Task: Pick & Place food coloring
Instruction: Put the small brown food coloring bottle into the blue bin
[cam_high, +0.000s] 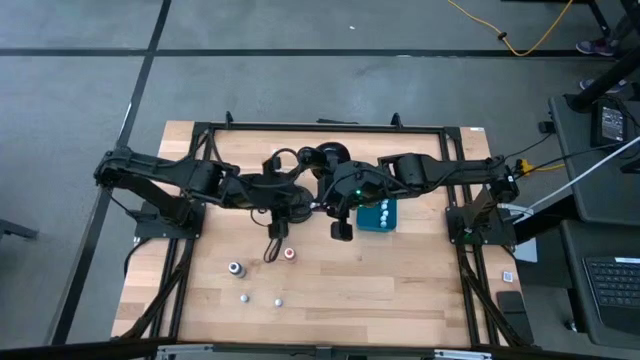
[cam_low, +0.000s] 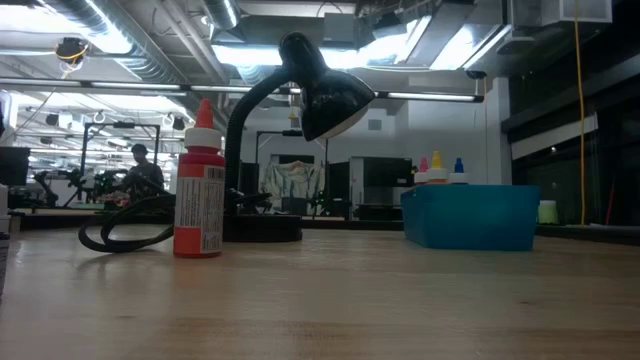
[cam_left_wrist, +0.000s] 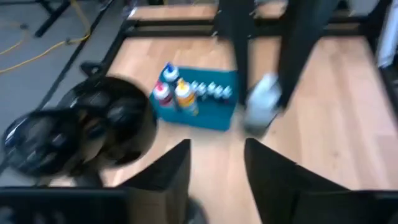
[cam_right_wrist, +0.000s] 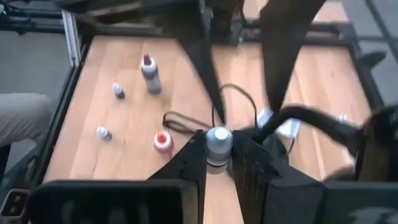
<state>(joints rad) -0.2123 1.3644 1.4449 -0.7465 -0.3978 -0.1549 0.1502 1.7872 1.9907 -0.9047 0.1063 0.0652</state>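
Got a small pale-capped bottle (cam_right_wrist: 218, 138) pinched tight in the right tool (cam_right_wrist: 219, 149), cap poking up between the closed fingers. Looks like the carry step: picked, not yet placed. Hanging over mid-counter, just beside the teal box (cam_high: 380, 214) on its inner side. Next up, by the look of it: swing across over the box, line up with a free spot among the bottles standing in there, lower, then let go. Needs care not to knock the ones lined up inside.

Reaching in from the right edge with that arm, elbow folded, wrist angled down toward the counter (cam_high: 400, 290).

On to the left tool (cam_left_wrist: 217, 168): fingers parted a little, nothing between them. Stretched in from the left edge to the middle, close by the right arm and the lamp (cam_high: 330, 158). Worth watching for crowding there.

Further out: a red bottle (cam_high: 290, 253) standing upright near the lamp's cord, well apart from the box. Toward the front left, three more small bottles (cam_high: 235, 269) scattered loose, waiting. Plenty left to collect, so call it somewhere mid-task.
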